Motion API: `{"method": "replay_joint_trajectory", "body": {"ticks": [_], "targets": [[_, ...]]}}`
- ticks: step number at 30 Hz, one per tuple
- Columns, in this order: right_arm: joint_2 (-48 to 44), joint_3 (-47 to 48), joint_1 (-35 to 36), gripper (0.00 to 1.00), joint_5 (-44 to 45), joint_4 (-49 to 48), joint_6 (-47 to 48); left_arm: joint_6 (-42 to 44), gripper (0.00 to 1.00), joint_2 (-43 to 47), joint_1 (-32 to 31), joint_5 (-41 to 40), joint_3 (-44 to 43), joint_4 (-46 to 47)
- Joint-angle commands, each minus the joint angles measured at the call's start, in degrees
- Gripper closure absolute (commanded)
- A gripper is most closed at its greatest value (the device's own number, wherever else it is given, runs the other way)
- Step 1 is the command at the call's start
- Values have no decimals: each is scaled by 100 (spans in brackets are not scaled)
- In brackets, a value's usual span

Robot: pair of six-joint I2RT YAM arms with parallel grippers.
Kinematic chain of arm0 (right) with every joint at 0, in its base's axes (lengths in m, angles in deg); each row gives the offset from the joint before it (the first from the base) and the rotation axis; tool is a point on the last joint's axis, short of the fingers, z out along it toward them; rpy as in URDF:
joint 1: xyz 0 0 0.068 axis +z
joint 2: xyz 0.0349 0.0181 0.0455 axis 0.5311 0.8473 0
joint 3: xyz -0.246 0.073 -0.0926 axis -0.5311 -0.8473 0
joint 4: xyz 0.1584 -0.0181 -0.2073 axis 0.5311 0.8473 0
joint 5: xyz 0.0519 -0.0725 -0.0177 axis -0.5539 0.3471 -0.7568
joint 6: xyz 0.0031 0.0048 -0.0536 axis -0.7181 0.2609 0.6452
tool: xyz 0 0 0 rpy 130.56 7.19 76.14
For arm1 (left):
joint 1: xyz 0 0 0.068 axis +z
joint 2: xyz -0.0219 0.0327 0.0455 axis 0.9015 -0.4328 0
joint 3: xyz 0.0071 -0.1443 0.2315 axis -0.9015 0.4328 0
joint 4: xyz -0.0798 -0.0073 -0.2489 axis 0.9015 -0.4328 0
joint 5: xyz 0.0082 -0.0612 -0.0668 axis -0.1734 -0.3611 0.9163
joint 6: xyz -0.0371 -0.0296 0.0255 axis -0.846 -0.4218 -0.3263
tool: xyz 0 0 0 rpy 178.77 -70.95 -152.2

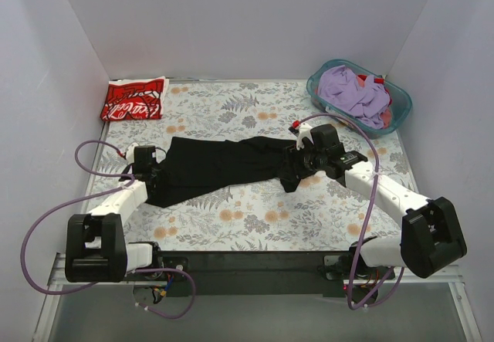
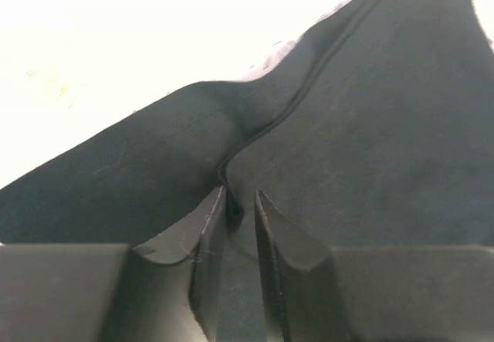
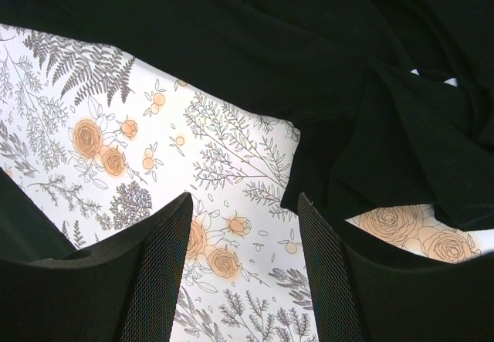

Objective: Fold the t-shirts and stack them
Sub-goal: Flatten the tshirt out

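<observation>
At the near edge of the flower-printed tabletop, the two arm bases are seen bolted side by side.

Just beyond them, toward 9 o'clock, the left gripper is lowered onto the left end of the black t-shirt. In the left wrist view its jaws are drawn nearly together, and a raised ridge of the black cloth, along a seam, lies between them, not yet pinched.

The black t-shirt is spread across the middle of the tabletop as a long, crumpled band. It is widest at its 8 o'clock end and narrower and bunched toward 3 o'clock.

At that bunched end the right gripper is held over the cloth. In the right wrist view its jaws are spread apart and nothing is gripped. Bare printed tabletop is seen between them, and a hanging edge of the black cloth lies just beside the fingertip on the right of that view.

Farther back, in the far corner at 11 o'clock, the red t-shirt with white lettering is laid folded flat, well apart from the black one.

In the far corner at 1 o'clock a teal basket is set, with a purple garment heaped inside it.
</observation>
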Motion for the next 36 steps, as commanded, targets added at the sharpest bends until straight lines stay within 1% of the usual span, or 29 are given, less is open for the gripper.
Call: {"method": "replay_joint_trajectory", "body": {"ticks": [1, 3, 4, 6, 7, 13, 17, 22, 27, 32, 36], "targets": [[-144, -73, 38, 37, 2, -141, -45, 72, 82, 275, 38, 16, -11, 256], [-179, -64, 29, 37, 72, -133, -37, 81, 86, 319, 38, 42, -20, 247], [-223, -82, 29, 36, 125, -133, -19, 81, 92, 336, 30, 42, -20, 247], [-258, -73, 29, 37, 318, -141, 7, 89, 96, 398, 38, 33, -11, 247], [-276, -64, 29, 37, 371, -115, 33, 89, 100, 407, 38, 42, -11, 256], [-197, -29, 20, 36, 600, -1, 51, 116, 100, 442, 38, 51, -28, 212], [-91, -11, -58, 36, 968, 157, -54, 186, 100, 591, 38, -142, -168, -24], [84, -46, -489, 35, 1005, 281, -168, 265, 100, 994, 38, -388, -336, -437], [339, -20, -946, 36, 679, 281, -291, 353, 100, 1364, 38, -512, -354, -544], [453, 164, -1218, 36, 986, 289, -265, 353, 100, 1479, 30, -494, -239, -465], [568, 393, -1219, 37, 1110, 386, -282, 370, 100, 1435, 3, -643, -336, -465]]}}
